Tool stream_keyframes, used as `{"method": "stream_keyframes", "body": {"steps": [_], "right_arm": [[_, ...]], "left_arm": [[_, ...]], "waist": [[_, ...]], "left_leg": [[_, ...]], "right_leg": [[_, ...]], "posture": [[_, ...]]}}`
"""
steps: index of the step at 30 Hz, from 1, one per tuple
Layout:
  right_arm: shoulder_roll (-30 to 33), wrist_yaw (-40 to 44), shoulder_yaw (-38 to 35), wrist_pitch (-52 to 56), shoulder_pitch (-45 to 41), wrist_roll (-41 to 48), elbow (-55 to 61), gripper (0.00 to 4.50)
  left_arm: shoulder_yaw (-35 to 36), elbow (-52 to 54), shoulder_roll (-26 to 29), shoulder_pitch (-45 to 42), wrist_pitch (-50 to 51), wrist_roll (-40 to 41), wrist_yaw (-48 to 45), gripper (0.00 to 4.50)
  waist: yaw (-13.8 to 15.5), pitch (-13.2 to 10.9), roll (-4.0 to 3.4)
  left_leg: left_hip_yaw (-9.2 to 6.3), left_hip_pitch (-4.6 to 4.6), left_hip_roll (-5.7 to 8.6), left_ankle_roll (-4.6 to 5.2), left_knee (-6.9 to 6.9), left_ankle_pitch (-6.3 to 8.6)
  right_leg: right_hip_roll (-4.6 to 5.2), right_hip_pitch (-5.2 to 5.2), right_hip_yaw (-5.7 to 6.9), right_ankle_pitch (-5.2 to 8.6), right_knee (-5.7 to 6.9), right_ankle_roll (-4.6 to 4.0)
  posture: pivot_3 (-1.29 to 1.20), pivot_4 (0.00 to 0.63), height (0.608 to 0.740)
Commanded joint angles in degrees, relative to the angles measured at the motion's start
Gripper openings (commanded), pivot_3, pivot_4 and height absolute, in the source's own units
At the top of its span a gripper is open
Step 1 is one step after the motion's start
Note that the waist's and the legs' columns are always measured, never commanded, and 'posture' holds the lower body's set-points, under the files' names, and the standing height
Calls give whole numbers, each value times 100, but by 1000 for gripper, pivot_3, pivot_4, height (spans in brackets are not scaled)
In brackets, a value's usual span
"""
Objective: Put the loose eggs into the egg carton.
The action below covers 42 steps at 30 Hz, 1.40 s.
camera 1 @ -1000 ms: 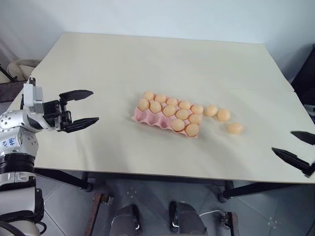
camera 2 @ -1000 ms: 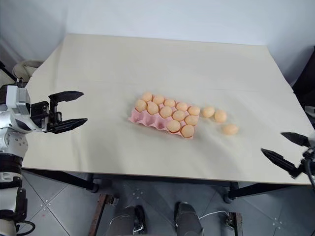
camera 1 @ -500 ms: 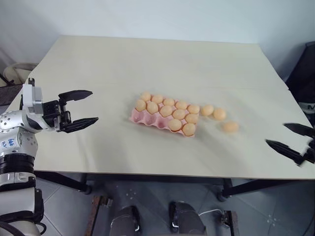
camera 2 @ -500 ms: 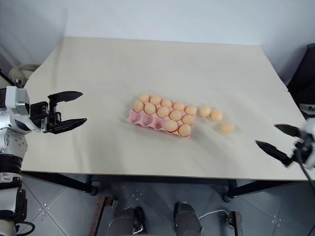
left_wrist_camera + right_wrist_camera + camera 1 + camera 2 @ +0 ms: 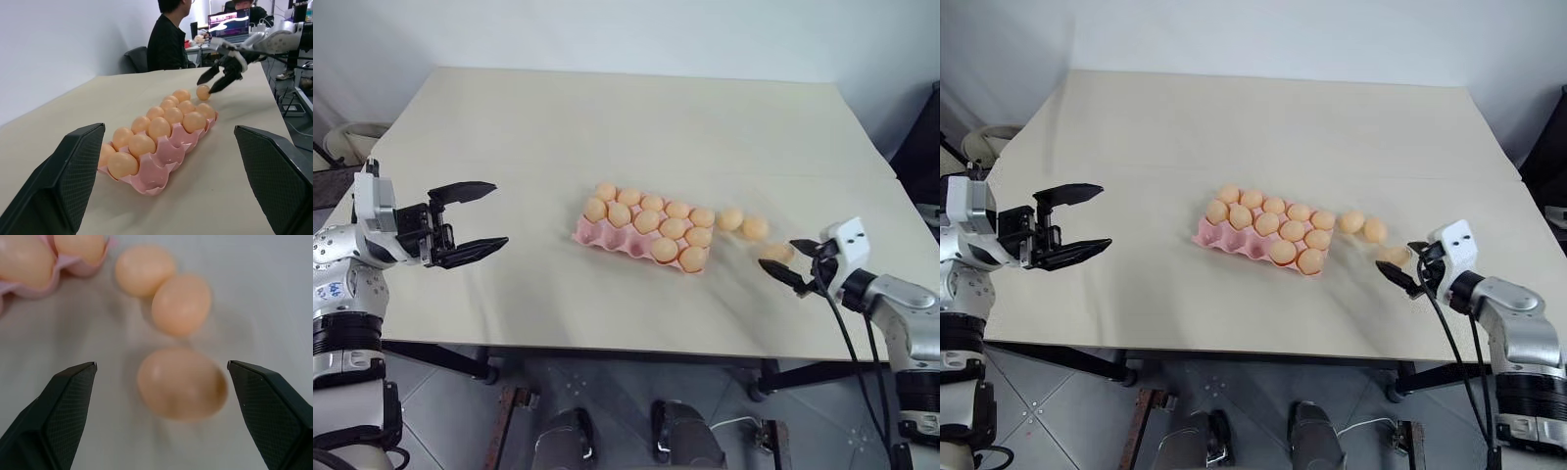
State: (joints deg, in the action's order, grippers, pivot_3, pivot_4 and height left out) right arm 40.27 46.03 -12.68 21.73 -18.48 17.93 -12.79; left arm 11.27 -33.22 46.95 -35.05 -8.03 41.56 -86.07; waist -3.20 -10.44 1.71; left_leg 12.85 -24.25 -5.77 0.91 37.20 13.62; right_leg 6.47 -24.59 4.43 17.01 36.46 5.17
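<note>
Your table (image 5: 509,127) carries the egg carton (image 5: 648,227); at its three o'clock, the empty right gripper (image 5: 790,262) gapes around the nearest loose egg (image 5: 182,383).

Bare table (image 5: 558,127) around carton (image 5: 646,227) and loose eggs

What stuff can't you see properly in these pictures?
- Egg carton: the eggs sitting in it hide the cups under them, head views.
- Nearest loose egg: blurred, right wrist view.
- Person: head cut off by the edge, left wrist view.
- Laptop: screen too small to read.
</note>
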Motion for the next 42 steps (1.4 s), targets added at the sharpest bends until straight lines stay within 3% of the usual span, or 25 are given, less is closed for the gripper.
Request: {"method": "stream_keyframes", "body": {"steps": [1, 2, 5, 9, 12, 17, 24, 29, 35, 38, 42], "right_arm": [[3, -108, -34, -175, -169, -79, -124, 4476], [4, -194, 8, -86, -239, -133, -248, 4476], [-44, -214, 57, -200, -309, -170, -404, 3926], [-97, -195, 98, -112, -315, -130, -308, 2667], [-111, -220, 83, -22, -333, -86, -141, 2189], [12, -255, -69, 218, -334, 77, 626, 2189], [-134, -793, 19, 1581, -952, 695, 2485, 2189], [-849, -1329, 786, 2287, -1580, 846, 3246, 2189], [-1630, -1773, 1795, 2486, -1777, 475, 3251, 2189], [-1819, -1834, 2201, 2443, -1780, 247, 3111, 2189], [-1847, -1714, 2525, 2458, -1783, 101, 2981, 2189]], "left_arm": [[193, 273, 18, 33, 24, -11, -597, 4500], [200, 270, 19, 31, 22, -24, -594, 4500], [219, 296, 10, 22, 34, -48, -572, 4500], [242, 305, -21, -14, 41, -93, -555, 4500], [260, 305, -47, -41, 42, -133, -541, 4500], [282, 319, -55, -37, 47, -164, -526, 4500], [297, 325, -44, -28, 76, -169, -535, 4500], [289, 316, -54, -52, 107, -185, -559, 4500], [308, 369, -39, -39, 133, -201, -533, 4500], [325, 434, -36, 4, 149, -200, -500, 4500], [393, 570, -15, 126, 188, -178, -439, 4500]], "waist": [[-4, 0, 0], [-4, 0, 0], [-6, 0, -1], [-14, -2, -3], [-14, -2, -3], [-16, -7, -11], [-20, -8, -14], [-23, -7, -12], [-2, -7, -11], [6, -6, -10], [4, -5, -8]], "left_leg": [[0, 0, 0, -4, 0, 3], [0, 0, -1, -6, 0, 4], [0, 1, -1, -8, -1, 5], [0, 1, -2, -2, -3, 0], [0, 1, -2, -1, -1, 0], [0, 1, -3, -6, -2, 3], [0, 0, -6, -9, -4, 5], [-1, -1, -9, -16, -7, 9], [7, -32, -7, -1, -6, 0], [9, -97, -3, -14, 19, -16], [13, -102, -3, -13, 26, -15]], "right_leg": [[0, 0, 0, -1, 0, 2], [0, 1, 0, -2, 0, 3], [-1, 0, 0, -2, 3, 4], [-2, -1, 0, -2, 3, 3], [-2, -1, 0, -2, 3, 3], [-2, -2, -1, -2, 5, 3], [-3, -7, -3, -1, 7, 2], [-4, -8, -1, 3, 5, -5], [-4, -44, 0, 3, 10, -7], [-1, -102, 1, 1, 37, -3], [-2, -103, 4, 0, 36, -1]], "posture": [[0, 150, 740], [0, 150, 740], [0, 150, 740], [0, 150, 740], [0, 150, 740], [0, 150, 740], [0, 150, 740], [0, 150, 740], [0, 150, 740], [0, 150, 740], [0, 150, 740]]}}
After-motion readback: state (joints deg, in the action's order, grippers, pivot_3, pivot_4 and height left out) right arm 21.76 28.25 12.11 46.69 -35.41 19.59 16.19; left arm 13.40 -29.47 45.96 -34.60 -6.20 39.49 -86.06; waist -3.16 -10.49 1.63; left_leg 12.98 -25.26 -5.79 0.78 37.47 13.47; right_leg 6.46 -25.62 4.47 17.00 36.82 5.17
